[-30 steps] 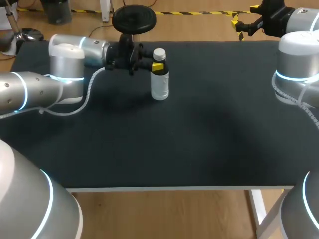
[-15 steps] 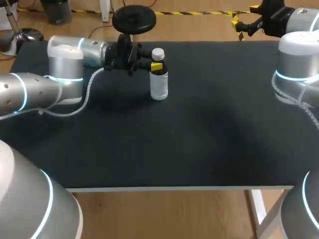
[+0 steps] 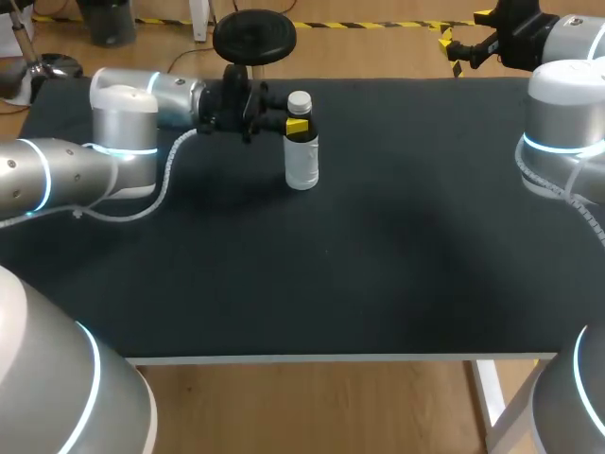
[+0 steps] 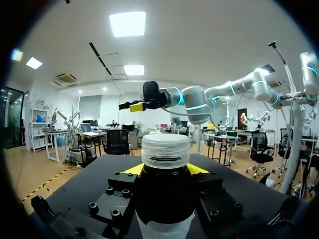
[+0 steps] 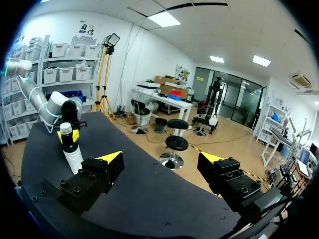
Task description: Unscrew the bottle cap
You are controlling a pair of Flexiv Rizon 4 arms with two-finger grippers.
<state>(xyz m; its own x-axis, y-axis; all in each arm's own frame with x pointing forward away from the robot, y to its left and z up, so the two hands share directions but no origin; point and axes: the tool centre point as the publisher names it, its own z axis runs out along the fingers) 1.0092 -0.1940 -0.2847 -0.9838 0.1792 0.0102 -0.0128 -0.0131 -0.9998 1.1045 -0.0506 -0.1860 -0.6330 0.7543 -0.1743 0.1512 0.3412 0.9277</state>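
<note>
Bottle [image 3: 302,159] upright near table's [image 3: 378,255] far edge, left of middle, white cap [image 3: 300,99] on; left gripper [image 3: 295,125] clamped on neck just under cap, yellow tips either side; right gripper [image 3: 458,52] well apart, raised by far right corner, jaws wide apart.

bottle [image 4: 165,196] base in view, label [image 4: 164,230] too

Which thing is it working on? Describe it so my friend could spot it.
On the black table, look toward the far left, where the left gripper is. It holds a small upright bottle: dark neck, pale lower half, and a ribbed white cap that stands out above the black gripper.
</note>
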